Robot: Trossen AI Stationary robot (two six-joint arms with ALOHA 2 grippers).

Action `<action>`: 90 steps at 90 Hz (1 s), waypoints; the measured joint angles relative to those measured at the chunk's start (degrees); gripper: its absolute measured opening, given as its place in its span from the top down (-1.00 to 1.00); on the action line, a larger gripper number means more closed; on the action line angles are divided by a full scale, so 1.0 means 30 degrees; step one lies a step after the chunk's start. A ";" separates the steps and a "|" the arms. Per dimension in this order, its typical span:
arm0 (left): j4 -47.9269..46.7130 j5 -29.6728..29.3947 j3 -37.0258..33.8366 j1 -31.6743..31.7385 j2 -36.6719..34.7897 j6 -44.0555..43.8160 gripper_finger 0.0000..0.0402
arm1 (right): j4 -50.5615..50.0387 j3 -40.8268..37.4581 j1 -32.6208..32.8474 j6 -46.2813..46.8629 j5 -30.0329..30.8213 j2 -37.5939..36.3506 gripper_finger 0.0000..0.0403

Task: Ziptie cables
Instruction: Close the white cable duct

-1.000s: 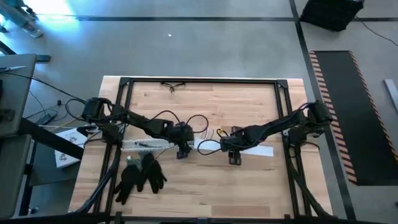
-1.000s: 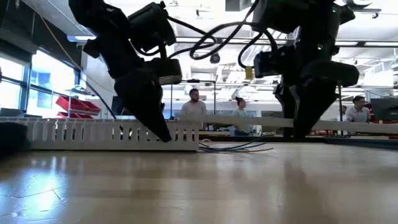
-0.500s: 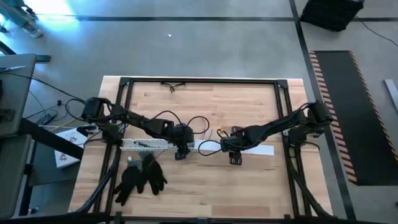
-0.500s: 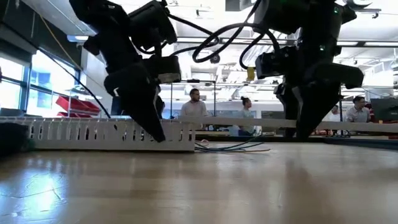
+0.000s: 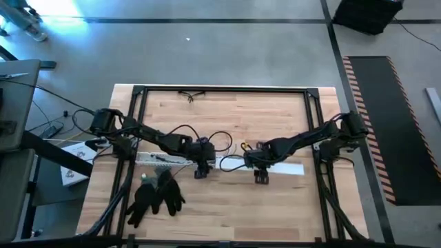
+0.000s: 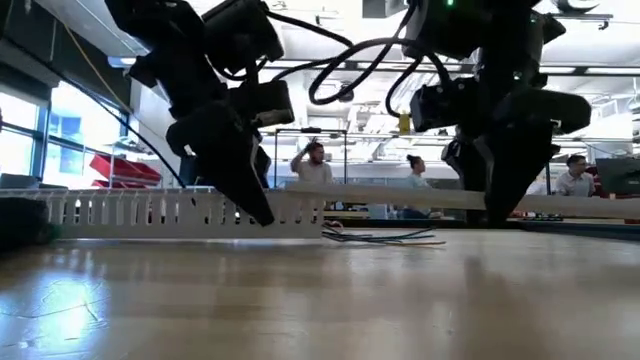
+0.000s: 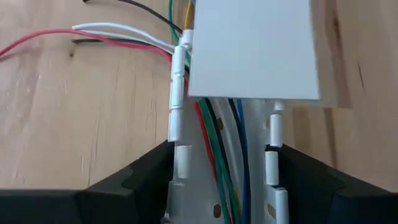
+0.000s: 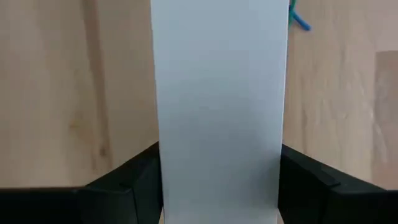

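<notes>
The cables [image 7: 219, 163], red, green, black, blue and white, run along inside a white slotted channel [image 5: 162, 160] that lies flat on the table at centre left. Their free ends fan out on the wood [image 7: 118, 36] past the channel's right end [image 6: 385, 237]. My left gripper [image 5: 200, 170] is shut on that end of the channel. My right gripper [image 5: 261, 176] is shut on a flat white cover strip [image 5: 279, 166] to the right, whose near end [image 7: 252, 50] hangs over the channel's end. My left gripper [image 7: 225, 155] pinches the channel's two slotted side walls [image 7: 181, 158] between its fingers, close to the channel's right end. The fingers come from above, slanting, and lie across the channel. The channel rests on the table with the cables inside it. My right gripper [image 8: 219, 155] pinches the cover strip by its two long edges [image 8: 159, 140], the fingers across the strip and pointing down. In the low view the strip [image 6: 400, 196] is lifted a little off the table and nearly level, reaching left to the channel's end.
A pair of black gloves [image 5: 156, 193] lies near the front left. Glasses [image 5: 191, 94] lie at the far edge. A black frame [image 5: 224, 89] borders the table. People [image 6: 316, 165] show in the room behind.
My right gripper has edged toward the table's right edge with the cover strip, which stays raised and nearly level. My left gripper has kept its hold on the channel's end.
</notes>
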 joint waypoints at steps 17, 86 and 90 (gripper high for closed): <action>-0.0157 0.0093 0.0001 -0.0060 0.0000 0.0023 -0.10 | -0.1101 0.1369 0.0448 -0.0843 0.1329 -0.0135 -0.10; 0.0027 -0.0318 0.0007 -0.0089 0.0000 0.0692 -0.15 | -0.2512 0.1836 -0.0087 -0.0225 0.0774 0.1905 -0.10; 0.0032 -0.0363 0.0007 -0.0089 -0.0001 0.0714 -0.15 | -0.2559 0.1836 -0.0087 -0.0225 0.0774 0.1905 -0.10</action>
